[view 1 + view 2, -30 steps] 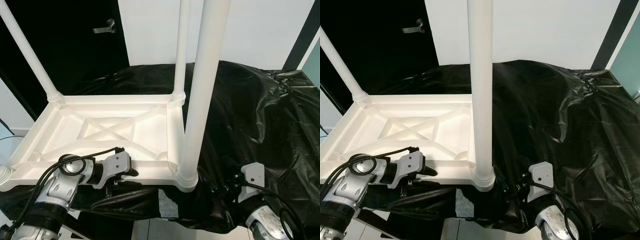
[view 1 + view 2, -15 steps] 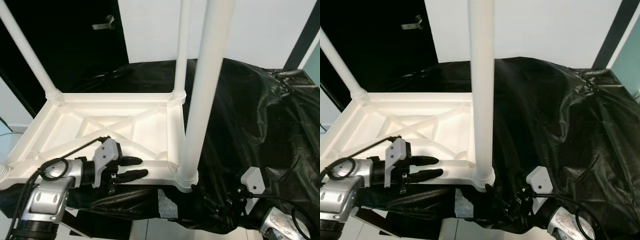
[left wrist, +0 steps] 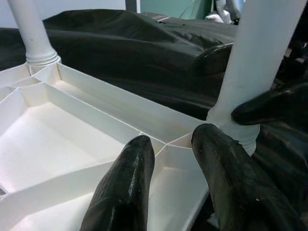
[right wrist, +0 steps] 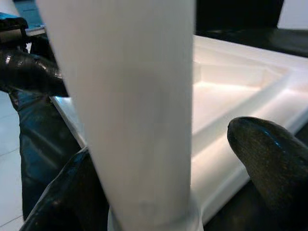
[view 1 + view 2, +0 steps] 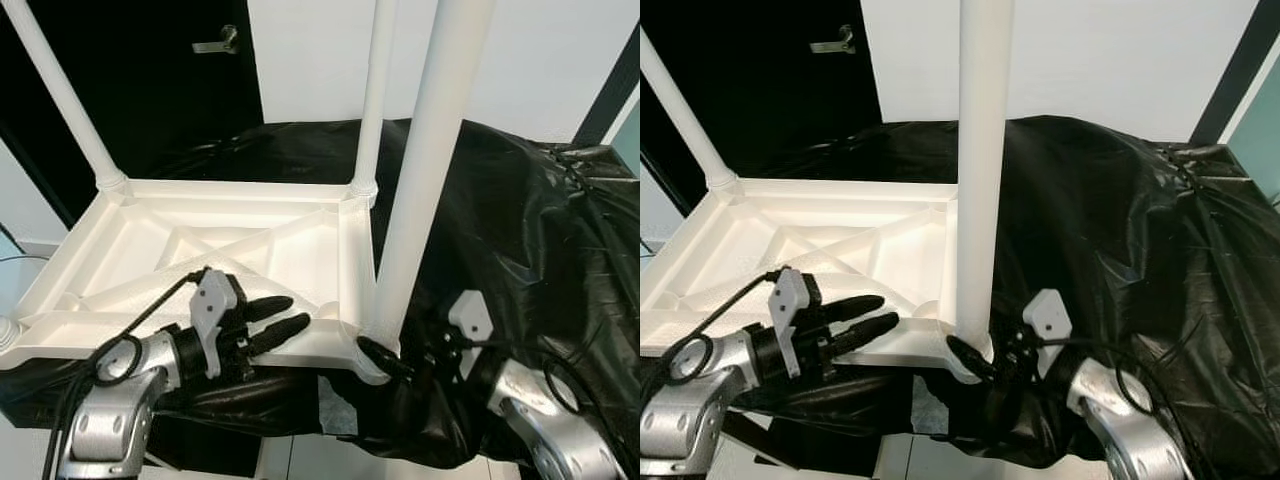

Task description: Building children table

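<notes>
While upside down on black sheet [image 5: 520, 220]: white table [image 5: 190, 250], legs upward.
Near leg [image 5: 420, 190]: rises in front, hiding part of the sheet.
Right gripper [image 4: 163, 168]: spread fingers either side of that leg's base; contact unclear.
Left gripper [image 5: 285, 318]: parted, empty, over table's near rim.
Behind: dark door [image 5: 150, 70], white wall [image 5: 540, 50].

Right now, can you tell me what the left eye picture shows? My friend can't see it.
A white table top lies upside down on black plastic sheet, legs pointing up. The robot's left hand hovers open above the near rim, while its right hand reaches open around the bottom of the nearest leg.
</notes>
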`<state>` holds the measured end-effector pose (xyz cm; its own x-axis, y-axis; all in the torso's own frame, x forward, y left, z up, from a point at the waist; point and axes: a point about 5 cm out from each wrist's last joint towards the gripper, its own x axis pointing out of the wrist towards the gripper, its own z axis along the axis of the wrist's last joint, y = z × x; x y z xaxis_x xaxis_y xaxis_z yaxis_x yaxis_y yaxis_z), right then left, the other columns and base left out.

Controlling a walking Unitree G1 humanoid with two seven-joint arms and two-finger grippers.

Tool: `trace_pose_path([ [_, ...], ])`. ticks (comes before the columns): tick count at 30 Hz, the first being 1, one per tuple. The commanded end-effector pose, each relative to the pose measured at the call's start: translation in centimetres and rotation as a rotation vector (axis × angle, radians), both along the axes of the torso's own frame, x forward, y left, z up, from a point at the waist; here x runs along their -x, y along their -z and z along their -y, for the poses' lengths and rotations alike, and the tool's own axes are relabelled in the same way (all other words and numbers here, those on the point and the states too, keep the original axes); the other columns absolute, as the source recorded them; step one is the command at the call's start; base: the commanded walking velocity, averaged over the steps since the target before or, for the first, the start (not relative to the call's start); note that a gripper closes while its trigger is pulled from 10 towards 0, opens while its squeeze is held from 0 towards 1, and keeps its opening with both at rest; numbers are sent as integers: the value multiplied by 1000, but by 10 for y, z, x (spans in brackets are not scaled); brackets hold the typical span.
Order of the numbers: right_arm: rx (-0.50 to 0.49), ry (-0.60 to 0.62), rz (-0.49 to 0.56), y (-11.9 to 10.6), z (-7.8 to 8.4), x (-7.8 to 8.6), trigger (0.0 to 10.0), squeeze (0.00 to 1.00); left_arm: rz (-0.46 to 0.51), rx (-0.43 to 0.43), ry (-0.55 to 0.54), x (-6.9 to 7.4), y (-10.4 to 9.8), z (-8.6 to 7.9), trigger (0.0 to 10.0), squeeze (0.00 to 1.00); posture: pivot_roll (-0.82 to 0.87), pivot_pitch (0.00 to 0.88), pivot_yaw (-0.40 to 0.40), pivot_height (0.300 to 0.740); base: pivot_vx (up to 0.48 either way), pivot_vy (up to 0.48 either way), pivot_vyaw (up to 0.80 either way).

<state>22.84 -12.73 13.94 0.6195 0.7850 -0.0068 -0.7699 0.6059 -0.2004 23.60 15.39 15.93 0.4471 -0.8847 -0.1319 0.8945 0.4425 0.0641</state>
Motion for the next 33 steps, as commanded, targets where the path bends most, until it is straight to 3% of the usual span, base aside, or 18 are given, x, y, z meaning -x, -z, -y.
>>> trace_pose_path([
  [1, 14, -20, -5, 4, -2, 0, 10000, 0, -10, 10, -65, -2, 1, 2, 10000, 0, 86, 0, -6, 740, 0, 0, 0],
  [6, 35, -10, 20, 5, 2, -8, 10000, 0, -40, 32, -85, -1, 7, 9, 10000, 0, 78, 0, -1, 740, 0, 0, 0],
  [7, 42, 8, 28, 6, 7, -12, 4235, 0, -68, 45, -100, 0, 9, 11, 10000, 0, 75, 0, 2, 740, 0, 0, 0],
  [8, 48, 25, 33, 6, 10, -14, 3373, 0, -90, 56, -109, 0, 11, 12, 10000, 0, 73, 0, 2, 740, 0, 0, 0],
  [9, 48, 25, 33, 6, 10, -14, 3373, 0, -90, 56, -109, 0, 11, 12, 10000, 0, 73, 0, 2, 740, 0, 0, 0],
  [10, 56, 47, 40, 7, 16, -17, 980, 0, -96, 58, -115, 0, 12, 13, 10000, 0, 68, 0, 8, 740, 0, 0, 0],
  [11, 64, 69, 45, 7, 21, -19, 157, 0, -101, 63, -123, 0, 14, 15, 10000, 0, 63, 0, 12, 740, 0, 0, 0],
  [20, 51, 186, 45, 10, 37, -29, 0, 0, -83, 57, -125, -2, 16, 23, 10000, 0, 47, 0, 15, 740, 0, 0, 0],
  [24, 46, 366, 7, 21, 43, -33, 0, 0, -30, -10, -118, -3, 21, 30, 10000, 0, 40, 0, 15, 740, 0, 0, 0],
  [26, 46, 366, 7, 21, 43, -33, 0, 0, -30, -10, -118, -3, 21, 30, 10000, 0, 40, 0, 15, 740, 0, 0, 0],
  [29, 20, 526, 0, 26, 41, -37, 0, 0, -17, 22, -98, 1, 18, 34, 10000, 0, 32, 0, 19, 740, 0, 0, 0],
  [33, -2, 630, 21, 26, 34, -40, 0, 0, -13, 35, -95, -1, 17, 39, 10000, 0, 22, 0, 22, 740, 0, 0, 0],
])
